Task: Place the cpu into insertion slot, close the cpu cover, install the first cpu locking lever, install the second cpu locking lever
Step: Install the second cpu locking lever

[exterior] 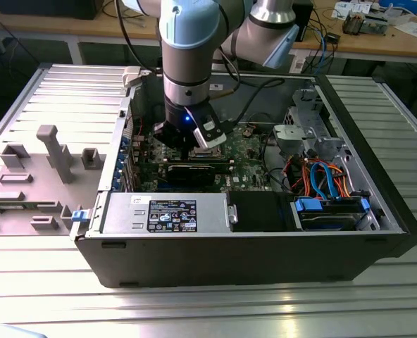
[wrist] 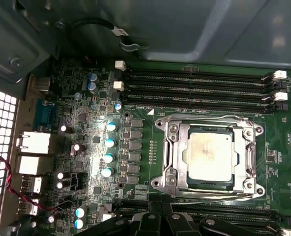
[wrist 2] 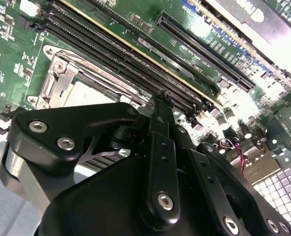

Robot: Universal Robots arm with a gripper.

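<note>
— Honestly, how would that cpu handle, going by what's here?

— Light, stiff and flat, I'd judge, with a smooth metal top that could slip; the contact side is likely delicate, so only its outer edges are fair places to take hold. It already lies in the insertion slot, near the motherboard's edge beside the long black memory slots.

— And nearest the camera, the claw?

— In the second wrist view the gripper has its black fingers drawn together to a narrow tip, with nothing between them. It hangs just above the board, close to the socket's corner; whether the tip touches anything I cannot tell.

— The cpu cover?

— The cpu cover lies flat over the chip, its window showing the grey top. It's thin sheet metal, springy I'd guess, easily bent if forced. Thin wire levers run along the frame's edges; latched or not, I can't say.

— Further off?

— In the exterior view the arm reaches down into the open computer case, toward its far wall.
</note>
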